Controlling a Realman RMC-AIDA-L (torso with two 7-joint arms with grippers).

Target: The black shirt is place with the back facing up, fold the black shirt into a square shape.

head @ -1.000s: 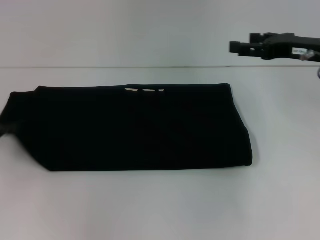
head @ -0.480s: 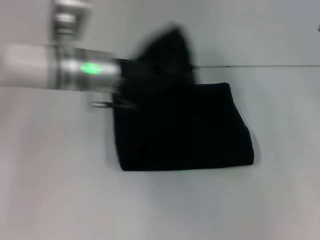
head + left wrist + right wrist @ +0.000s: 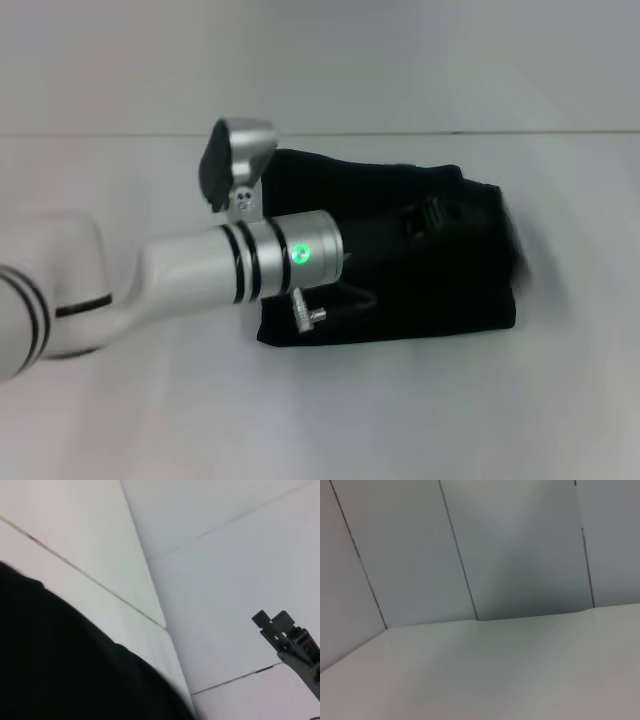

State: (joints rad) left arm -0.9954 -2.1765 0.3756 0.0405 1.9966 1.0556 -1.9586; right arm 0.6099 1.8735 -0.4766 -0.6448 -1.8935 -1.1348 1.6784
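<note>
Black shirt (image 3: pixel 430 290) is lying folded under your left gripper (image 3: pixel 440 215); you cannot tell its fingers' state.

light: even, diffuse | shadows: faint | blur: black shirt (image 3: pixel 470 260) right edge

A plain white table (image 3: pixel 420 420) met pale grey panelled walls (image 3: pixel 520 545) divided by thin dark seams.

A plain white tabletop (image 3: pixel 420 420) is seen filling the lower frame, and directly on it, right of centre, the folded black shirt (image 3: pixel 440 290) is laid flat.
</note>
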